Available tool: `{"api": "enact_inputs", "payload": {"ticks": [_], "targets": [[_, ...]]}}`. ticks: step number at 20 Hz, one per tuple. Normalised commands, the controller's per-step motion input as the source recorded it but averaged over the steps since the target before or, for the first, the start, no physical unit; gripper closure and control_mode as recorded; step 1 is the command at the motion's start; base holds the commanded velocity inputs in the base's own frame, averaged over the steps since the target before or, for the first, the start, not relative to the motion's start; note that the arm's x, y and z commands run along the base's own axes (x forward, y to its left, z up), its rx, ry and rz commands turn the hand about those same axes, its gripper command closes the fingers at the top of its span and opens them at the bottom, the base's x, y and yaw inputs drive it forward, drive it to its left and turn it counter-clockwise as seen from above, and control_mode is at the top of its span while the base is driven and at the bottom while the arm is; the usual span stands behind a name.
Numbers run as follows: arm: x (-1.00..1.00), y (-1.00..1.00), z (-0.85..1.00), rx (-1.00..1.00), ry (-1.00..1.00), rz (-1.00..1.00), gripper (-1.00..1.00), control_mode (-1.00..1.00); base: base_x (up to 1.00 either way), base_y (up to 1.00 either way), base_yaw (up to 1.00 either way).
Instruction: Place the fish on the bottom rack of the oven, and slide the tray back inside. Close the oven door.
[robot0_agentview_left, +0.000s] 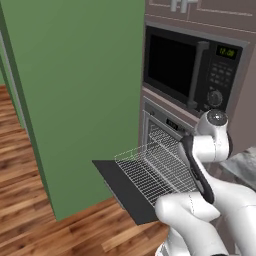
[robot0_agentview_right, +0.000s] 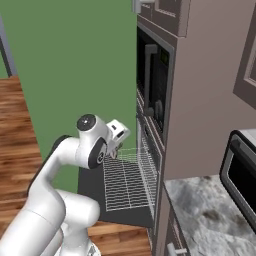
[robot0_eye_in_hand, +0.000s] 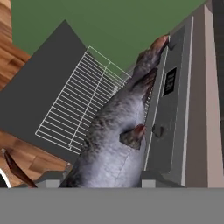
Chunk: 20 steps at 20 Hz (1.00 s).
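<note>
The oven has its black oven door folded down flat. The bottom rack, a silver wire grid, is pulled out over the door. My gripper is shut on the fish, a grey-scaled body with reddish-brown fins and tail. In the hand view the fish hangs in front of the oven's control strip, above the rack and near its inner end. From the right base view the hand hovers above the rack's left side.
A black microwave sits above the oven. A green wall panel stands to the left, close to the door's edge. At the right are a marble counter and a small toaster oven. Wood floor lies below.
</note>
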Motion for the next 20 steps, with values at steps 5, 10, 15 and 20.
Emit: {"api": "enact_inputs", "payload": {"ticks": [5,10,15,20], "targets": [[0.20,0.07,-0.72,0.00,-0.03,0.00,1.00,-1.00,0.00,0.00,0.00],[0.60,0.36,-0.70,0.00,0.01,-0.05,1.00,-1.00,0.00,0.00,0.00],[0.68,0.26,-0.48,0.00,0.12,-0.05,1.00,-1.00,0.00,0.00,0.00],[0.65,0.19,-0.48,0.00,0.15,-0.01,1.00,-1.00,0.00,0.00,0.00]]}}
